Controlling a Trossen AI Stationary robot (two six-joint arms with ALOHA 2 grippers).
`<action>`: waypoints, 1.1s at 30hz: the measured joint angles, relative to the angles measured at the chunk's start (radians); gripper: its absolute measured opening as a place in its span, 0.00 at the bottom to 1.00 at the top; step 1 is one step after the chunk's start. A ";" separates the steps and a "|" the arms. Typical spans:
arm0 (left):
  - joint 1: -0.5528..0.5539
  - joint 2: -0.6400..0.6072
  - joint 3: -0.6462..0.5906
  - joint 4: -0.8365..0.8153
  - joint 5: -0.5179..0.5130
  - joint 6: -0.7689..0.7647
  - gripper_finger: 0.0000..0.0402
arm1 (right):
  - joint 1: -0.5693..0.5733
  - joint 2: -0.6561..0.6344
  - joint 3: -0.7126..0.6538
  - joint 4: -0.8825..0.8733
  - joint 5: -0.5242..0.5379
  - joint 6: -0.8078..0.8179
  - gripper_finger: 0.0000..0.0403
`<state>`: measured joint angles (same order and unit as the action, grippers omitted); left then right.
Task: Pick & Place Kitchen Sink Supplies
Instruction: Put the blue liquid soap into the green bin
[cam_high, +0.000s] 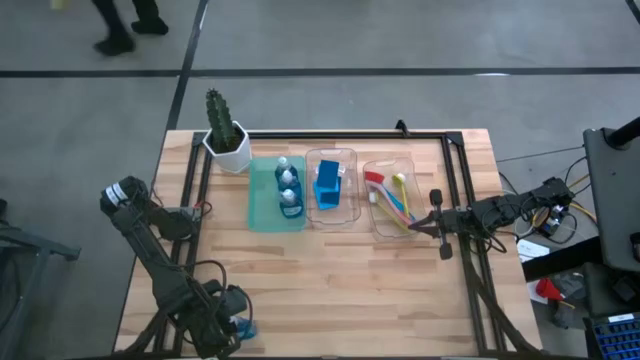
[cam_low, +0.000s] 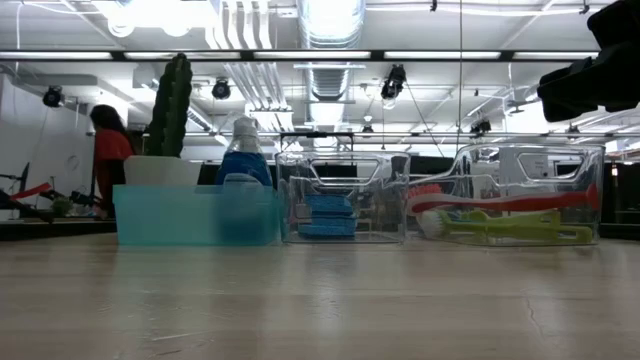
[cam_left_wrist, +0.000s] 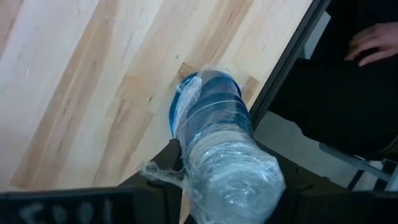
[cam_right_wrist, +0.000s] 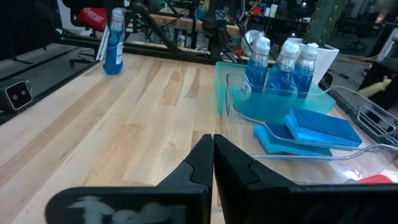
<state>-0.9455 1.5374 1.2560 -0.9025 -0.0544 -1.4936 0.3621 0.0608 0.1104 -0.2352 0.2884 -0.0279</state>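
Note:
A blue-white bottle (cam_left_wrist: 211, 124), wrapped in clear film, stands at the table's near-left corner and shows small in the right wrist view as the bottle (cam_right_wrist: 113, 43). My left gripper (cam_high: 234, 326) is down on it from above. Three more bottles (cam_high: 288, 188) stand in the green tray (cam_high: 260, 215). Blue sponges (cam_high: 329, 186) lie in the middle clear tray (cam_high: 332, 218). The pink, yellow-green and blue brushes (cam_high: 392, 198) lie in the right clear tray (cam_high: 385, 228). My right gripper (cam_right_wrist: 212, 152) is shut and empty. It hovers beside that tray's right side, where the high view shows the right gripper (cam_high: 437, 222). My left gripper holds the bottle by its upper part (cam_left_wrist: 233, 177), pinched between the two fingers (cam_left_wrist: 166, 163), which stand on either side of it. The fingers come from above, pointing down. The bottle is upright, with its blue base (cam_left_wrist: 202, 90) at the table near the near edge.
A potted cactus (cam_high: 226, 135) stands at the far-left corner behind the green tray. A black frame (cam_high: 460, 200) runs around the table. A person's hand (cam_left_wrist: 376, 40) shows beyond the near edge, and another person (cam_low: 108, 150) stands far behind. Bare wood lies between the trays and the near edge.

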 joint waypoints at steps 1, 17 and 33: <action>0.001 0.000 0.000 -0.001 -0.005 0.001 0.37 | 0.000 0.000 0.000 0.000 0.000 0.001 0.02; 0.125 -0.002 0.000 -0.012 -0.017 0.129 0.38 | 0.000 0.000 0.000 0.000 0.000 -0.001 0.02; 0.386 -0.050 0.002 -0.015 0.038 0.466 0.38 | 0.000 0.000 0.000 0.000 0.000 0.001 0.02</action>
<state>-0.5595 1.4870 1.2579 -0.9173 -0.0166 -1.0275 0.3621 0.0608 0.1104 -0.2351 0.2883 -0.0269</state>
